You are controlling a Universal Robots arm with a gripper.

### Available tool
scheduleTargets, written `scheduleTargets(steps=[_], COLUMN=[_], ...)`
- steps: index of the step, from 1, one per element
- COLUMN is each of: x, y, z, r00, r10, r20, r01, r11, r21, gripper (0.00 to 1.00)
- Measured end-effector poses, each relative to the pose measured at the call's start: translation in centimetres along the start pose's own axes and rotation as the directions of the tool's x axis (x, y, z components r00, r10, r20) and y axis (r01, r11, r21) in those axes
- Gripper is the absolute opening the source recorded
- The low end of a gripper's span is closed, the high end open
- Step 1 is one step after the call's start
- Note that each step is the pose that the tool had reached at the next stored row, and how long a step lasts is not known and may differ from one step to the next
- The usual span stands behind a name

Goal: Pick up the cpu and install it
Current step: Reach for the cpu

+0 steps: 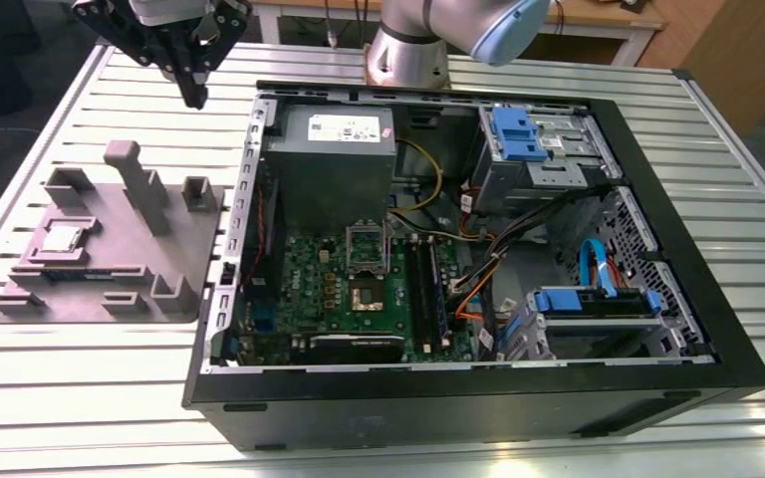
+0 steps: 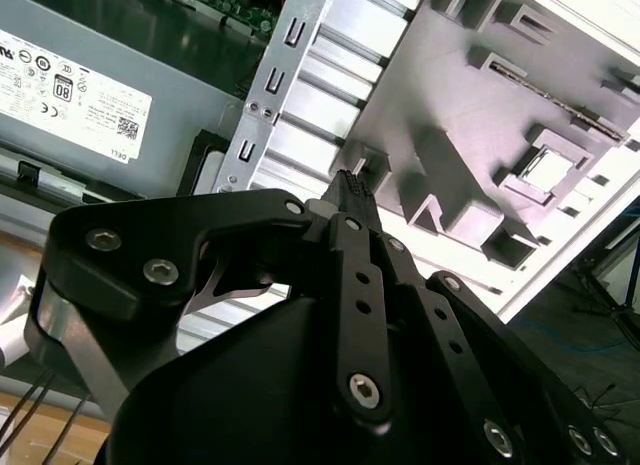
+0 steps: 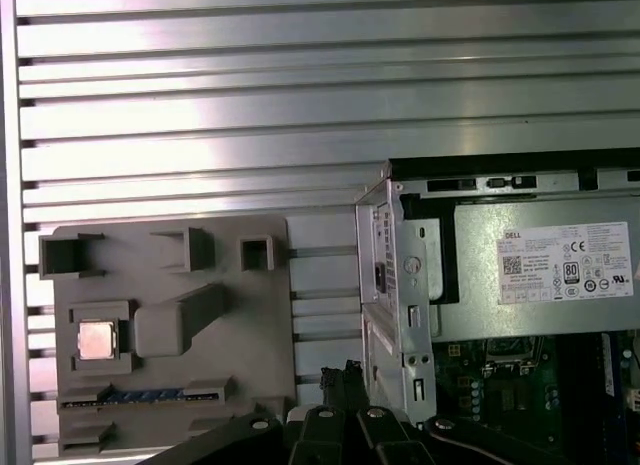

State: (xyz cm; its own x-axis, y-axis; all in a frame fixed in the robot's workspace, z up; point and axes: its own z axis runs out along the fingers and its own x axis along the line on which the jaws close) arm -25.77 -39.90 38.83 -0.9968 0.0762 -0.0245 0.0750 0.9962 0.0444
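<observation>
Gripper hangs up high, fingers pressed together, holding nothing. Cpu sits in grey holder, well apart. Coming down shut, w/ no gap, it might knock cpu crooked.

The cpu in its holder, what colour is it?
The cpu is silvery, best in the first wrist view.

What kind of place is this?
Most likely a robotics lab bench for PC assembly: a slatted aluminium table carries an open computer case, and beside it a grey fixture tray holds the cpu.
</observation>
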Motion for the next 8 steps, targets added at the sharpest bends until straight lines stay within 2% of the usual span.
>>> scheduleTargets(steps=[8], x=[0.70], y=[-0.05], z=[0.01], r00=[1.0000], r10=[0.000], r20=[0.0000], r01=[0.000], r11=[1.0000], r21=[0.0000], gripper=[0.10])
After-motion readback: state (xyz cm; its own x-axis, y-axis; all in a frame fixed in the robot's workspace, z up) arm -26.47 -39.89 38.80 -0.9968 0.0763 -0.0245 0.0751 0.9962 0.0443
